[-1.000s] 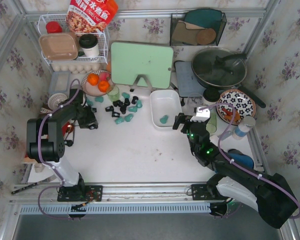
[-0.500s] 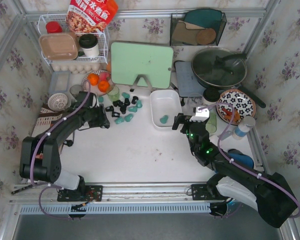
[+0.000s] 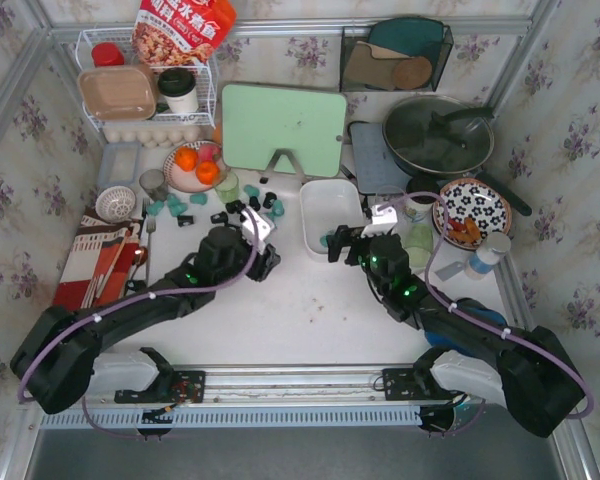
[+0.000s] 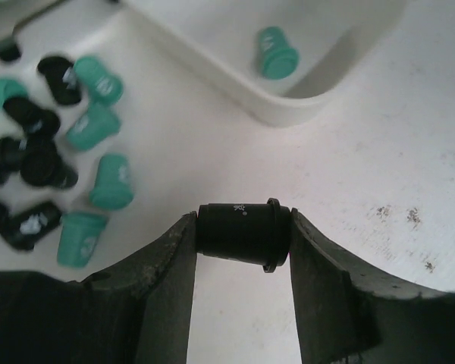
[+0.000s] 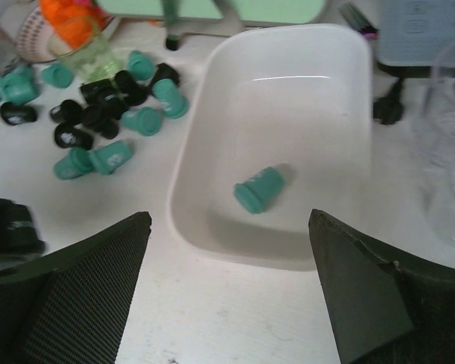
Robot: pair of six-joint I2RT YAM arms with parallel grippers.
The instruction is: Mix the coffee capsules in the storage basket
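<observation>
Swinging in from the left side of the table [image 3: 300, 315], the left arm now reaches to the middle, just short of the basket [image 5: 288, 30]; the right arm has edged a little closer to the basket's near rim.

The left end effector [image 4: 243, 235] is closed snugly on one black capsule [image 4: 239, 227], held sideways above bare table. The right end effector [image 5: 229, 220] is spread wide with nothing in it, hovering over the near edge of the basket.

I judge the job to be barely started. Inside the basket lies one teal capsule [image 5: 259, 189] and nothing else, so there is no mixing yet; the black one in hand looks to be the second to go in.

The loose capsules [image 5: 106, 114] lie in a scatter to the left of the basket: about five teal and about seven black, though they overlap and some are cut off, so the count is rough. A few more teal ones sit further left near the oranges [image 3: 195, 165].
</observation>
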